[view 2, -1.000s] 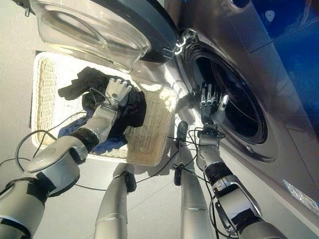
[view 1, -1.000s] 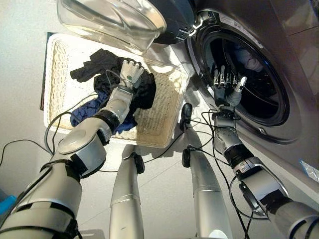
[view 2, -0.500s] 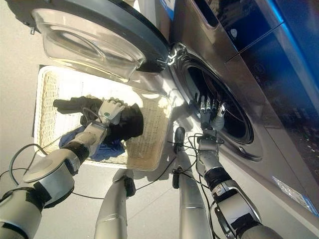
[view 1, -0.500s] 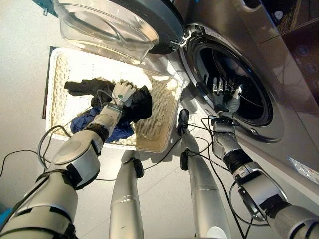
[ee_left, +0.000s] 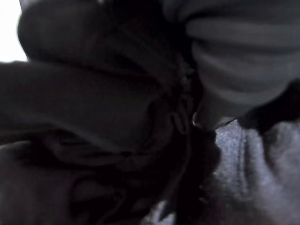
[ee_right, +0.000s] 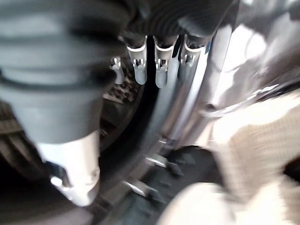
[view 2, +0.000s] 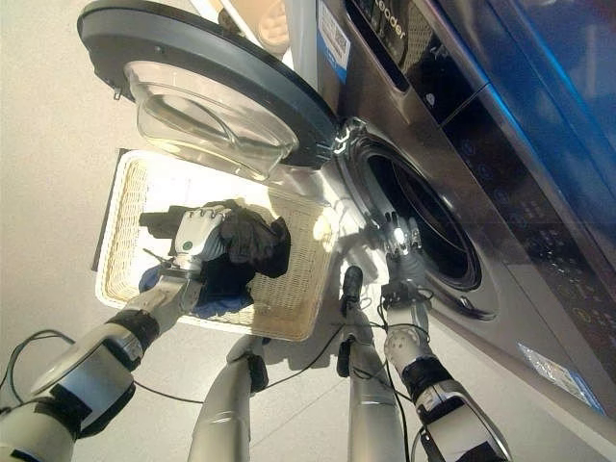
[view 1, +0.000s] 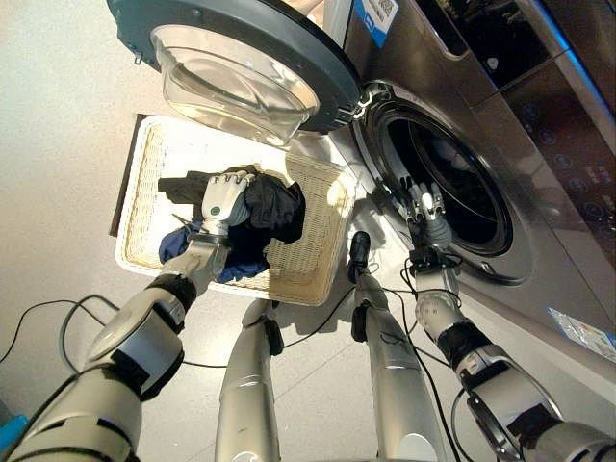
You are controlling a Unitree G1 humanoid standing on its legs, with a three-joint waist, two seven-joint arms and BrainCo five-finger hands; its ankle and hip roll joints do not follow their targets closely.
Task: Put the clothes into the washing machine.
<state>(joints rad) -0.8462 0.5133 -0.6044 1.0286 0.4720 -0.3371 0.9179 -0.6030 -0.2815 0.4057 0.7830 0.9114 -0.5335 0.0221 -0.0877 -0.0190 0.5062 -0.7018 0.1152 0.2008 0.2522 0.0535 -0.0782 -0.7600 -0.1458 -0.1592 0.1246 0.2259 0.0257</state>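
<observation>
Risk as we judge it: the black garment (view 1: 274,207) trails wide and lies tangled with the blue cloth (view 1: 245,262) beneath, so a lift could drag both or snag on the basket (view 1: 308,274) rim. Clothes sit in the wicker basket, on the floor beside the washing machine (view 1: 452,183), under its open door (view 1: 241,67). Left hand (view 1: 223,197) is raising the black garment; its fingers are closed on it. Right hand (view 1: 423,207) hovers at the drum mouth, fingers straight, empty.

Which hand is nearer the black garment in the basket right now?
Left. The left hand is raising the black garment in its grip inside the wicker basket. The right hand is off at the washing machine's drum opening, fingers straight.
</observation>
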